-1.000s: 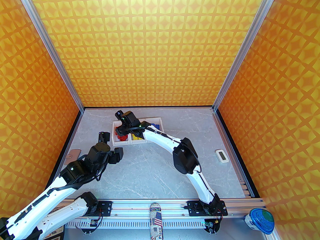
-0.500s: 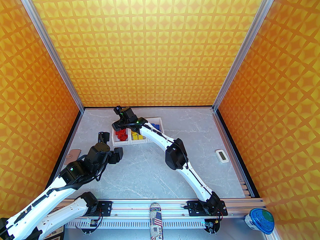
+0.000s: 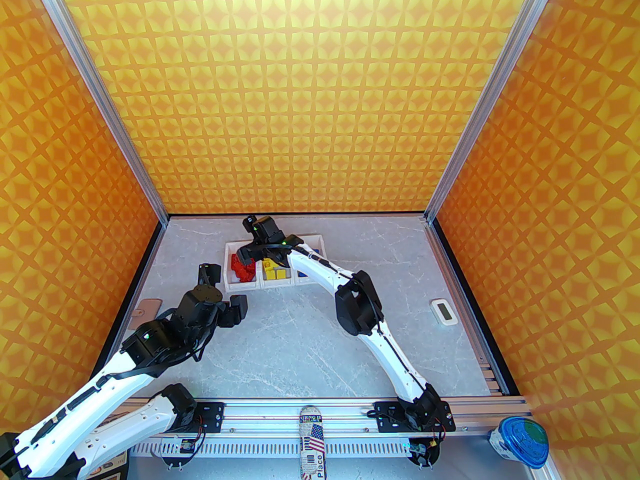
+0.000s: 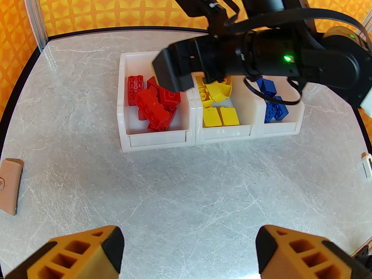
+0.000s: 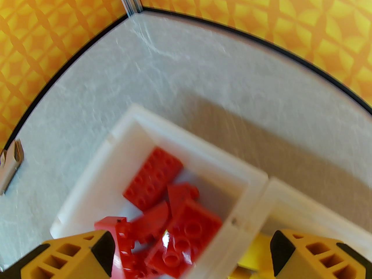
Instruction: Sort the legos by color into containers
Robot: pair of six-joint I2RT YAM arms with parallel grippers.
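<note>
Three joined white containers (image 4: pixel 158 139) stand at the back of the table. In the left wrist view the left bin holds red legos (image 4: pixel 154 103), the middle bin yellow legos (image 4: pixel 221 116), the right bin blue legos (image 4: pixel 274 109). My right gripper (image 3: pixel 251 258) hovers open over the wall between the red and yellow bins, nothing between its fingers. Its wrist view looks down on the red legos (image 5: pixel 174 214) and the bin rim (image 5: pixel 186 135). My left gripper (image 4: pixel 189 251) stands open and empty above bare table, in front of and to the left of the containers (image 3: pixel 235 284).
A tan flat tag (image 3: pixel 149 308) lies at the left table edge and a small white device (image 3: pixel 443 311) at the right. A blue-lidded cup (image 3: pixel 520 440) sits off the table at the near right. Patterned orange walls close in three sides.
My right gripper swung left over the red bin, then drew back to the right toward the yellow bin. The left arm has barely moved.
</note>
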